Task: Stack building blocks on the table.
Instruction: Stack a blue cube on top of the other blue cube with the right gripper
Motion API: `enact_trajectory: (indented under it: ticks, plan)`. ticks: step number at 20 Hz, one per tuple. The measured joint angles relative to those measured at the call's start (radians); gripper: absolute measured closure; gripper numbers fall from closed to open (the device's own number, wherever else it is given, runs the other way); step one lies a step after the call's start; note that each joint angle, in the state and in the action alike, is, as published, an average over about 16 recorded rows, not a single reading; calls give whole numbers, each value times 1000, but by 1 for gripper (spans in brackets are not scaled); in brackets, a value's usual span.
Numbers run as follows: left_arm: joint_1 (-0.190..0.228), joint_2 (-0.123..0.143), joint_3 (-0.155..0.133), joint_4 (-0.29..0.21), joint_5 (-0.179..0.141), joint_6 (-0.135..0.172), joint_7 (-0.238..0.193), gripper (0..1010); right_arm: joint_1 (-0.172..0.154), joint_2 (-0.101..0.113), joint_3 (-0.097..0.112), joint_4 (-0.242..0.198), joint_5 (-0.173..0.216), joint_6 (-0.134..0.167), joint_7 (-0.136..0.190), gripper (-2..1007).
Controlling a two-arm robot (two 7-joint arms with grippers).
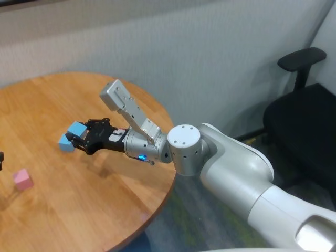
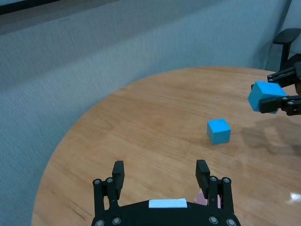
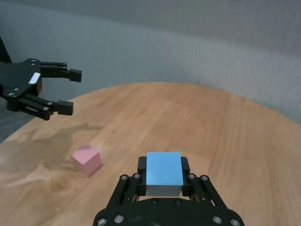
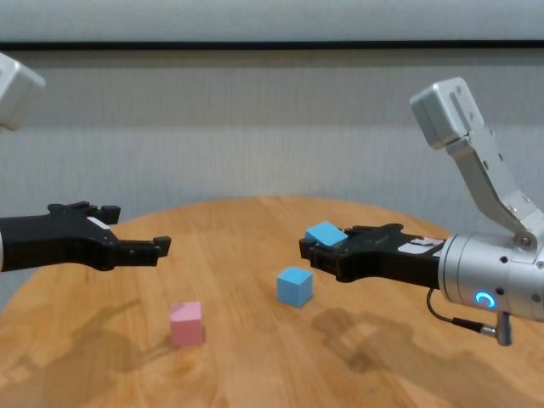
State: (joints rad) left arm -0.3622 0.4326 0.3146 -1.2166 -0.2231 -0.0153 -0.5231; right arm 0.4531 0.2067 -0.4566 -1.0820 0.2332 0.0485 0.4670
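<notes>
My right gripper [image 4: 316, 247] is shut on a light blue building block [image 4: 325, 233], held in the air above the table [image 1: 105, 199]. In the right wrist view that block [image 3: 164, 172] sits tight between the black fingers. A second light blue block [image 4: 294, 286] rests on the wood just below and a little left of the held one. The pink block [image 4: 186, 324] lies farther left on the table. My left gripper [image 4: 140, 229] hovers open above the pink block with nothing between its fingers; the left wrist view shows only a corner of the pink block [image 2: 201, 197] behind one finger.
The round table's edge curves close to my right forearm [image 1: 147, 147]. A black office chair [image 1: 302, 110] stands off to the right beyond the table, and a grey wall [image 4: 255, 127] runs behind it.
</notes>
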Motion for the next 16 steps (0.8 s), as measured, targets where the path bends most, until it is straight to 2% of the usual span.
enact_trajectory:
  ticks: [5,16]
  plan:
    - [0,0,0,0,0,0,0,10,35,-17,-8,63,-1,-22,3,636]
    - [0,0,0,0,0,0,0,10,88,-78,-14,186,-14,-63,-11,636]
